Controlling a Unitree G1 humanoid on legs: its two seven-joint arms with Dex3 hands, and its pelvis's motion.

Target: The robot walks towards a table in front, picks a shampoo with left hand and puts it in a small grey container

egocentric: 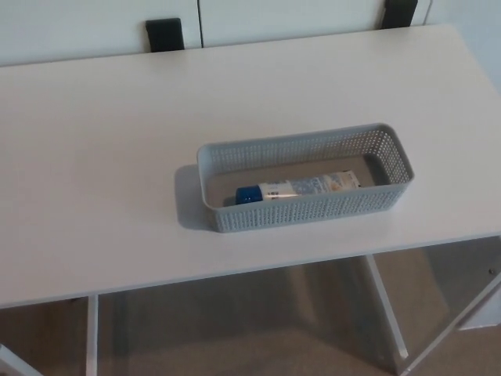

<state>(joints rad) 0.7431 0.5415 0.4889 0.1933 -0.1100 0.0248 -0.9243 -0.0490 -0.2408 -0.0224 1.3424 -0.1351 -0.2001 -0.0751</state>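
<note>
A small grey perforated container (222, 160) stands on the white table (102, 164), right of the middle and near the front edge. Inside it lies the shampoo (301, 187), a white tube with a blue cap, flat on the bottom along the near wall with its cap pointing left. Neither of my hands nor any part of my arms shows in the head view.
The table's front edge runs across the lower part of the picture, with white legs (91, 333) and grey floor below it. Two black brackets (163, 34) sit at the far edge against a white wall.
</note>
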